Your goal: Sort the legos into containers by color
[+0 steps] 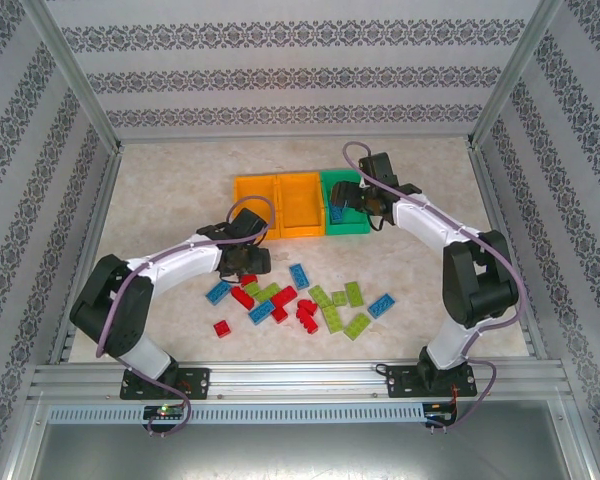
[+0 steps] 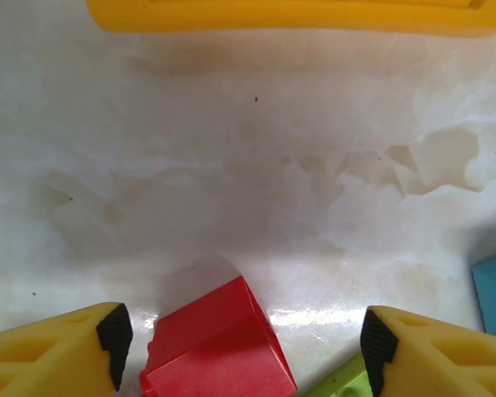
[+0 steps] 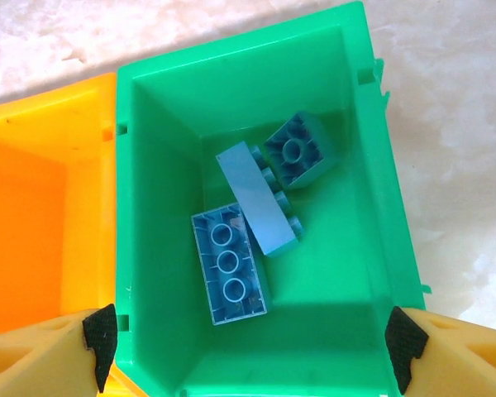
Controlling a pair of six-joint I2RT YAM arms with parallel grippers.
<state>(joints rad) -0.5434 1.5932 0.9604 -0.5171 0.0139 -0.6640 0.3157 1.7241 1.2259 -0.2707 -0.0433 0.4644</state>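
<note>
Worktop [image 1: 170, 190]: pale, marbled.

Containers, far side, in a touching row: left orange bin [image 1: 255, 195], middle orange bin [image 1: 300, 200], green bin [image 3: 149, 273] at right.

In green bin: three blue bricks [image 3: 230, 265], two hollow side up, one on edge between them.

Right jaws: spread wide above green bin, holding nothing.

Left jaws: parted, low over worktop, straddling red brick [image 2: 215, 351], not closed on it. Just right of it: lime brick [image 2: 343, 382].

Loose legos [image 1: 300, 300]: red, blue, lime, scattered mid-worktop in front of the bins.
</note>
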